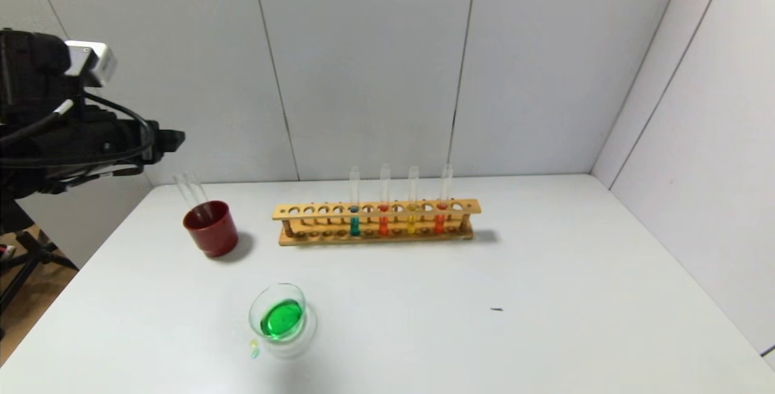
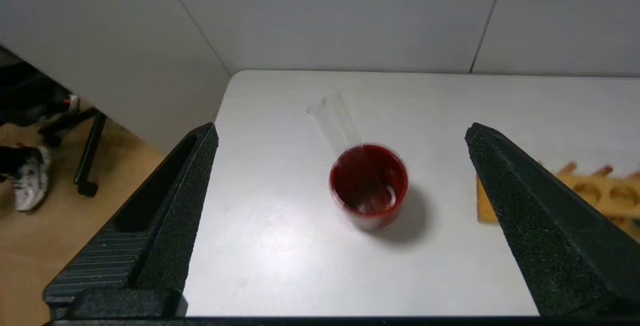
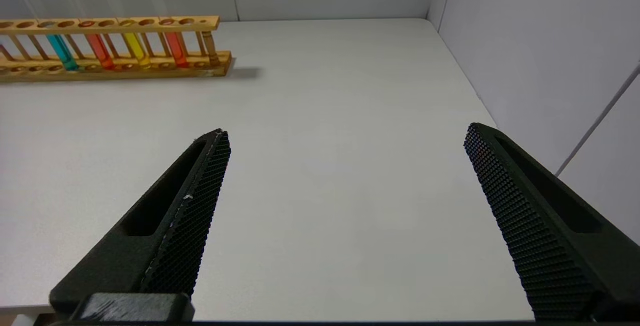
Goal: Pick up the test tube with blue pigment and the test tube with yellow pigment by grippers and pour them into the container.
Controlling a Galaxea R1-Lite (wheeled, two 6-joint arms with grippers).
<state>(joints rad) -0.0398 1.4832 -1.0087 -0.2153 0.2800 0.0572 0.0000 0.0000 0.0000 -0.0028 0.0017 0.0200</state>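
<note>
The left gripper (image 2: 340,135) is hanging above the table's (image 1: 545,297) left side, its black fingers (image 2: 170,201) standing wide apart and gripping nothing. Just below and ahead of it, the dark red cup (image 2: 369,186) is sitting on the table, and two empty clear test tubes (image 1: 192,195) are leaning out of it, tilted toward the wall. They are lying well apart from the fingers, with no contact.

Farther toward the robot's right, the wooden rack (image 1: 376,221) is standing along the back of the table, holding four upright tubes: a teal one (image 1: 355,212), an orange-red one (image 1: 384,212), a yellow-filled tube (image 1: 412,209) and another orange-red one (image 1: 442,209).

Nearer the robot, well apart from the left gripper, the container (image 1: 281,320) is resting on the table with bright green liquid inside it; a few small drops are lying beside its near-left edge.

The right gripper (image 3: 345,135) is hovering over the bare right side of the table, jaws spread wide and empty, with the rack's end far off from it.
</note>
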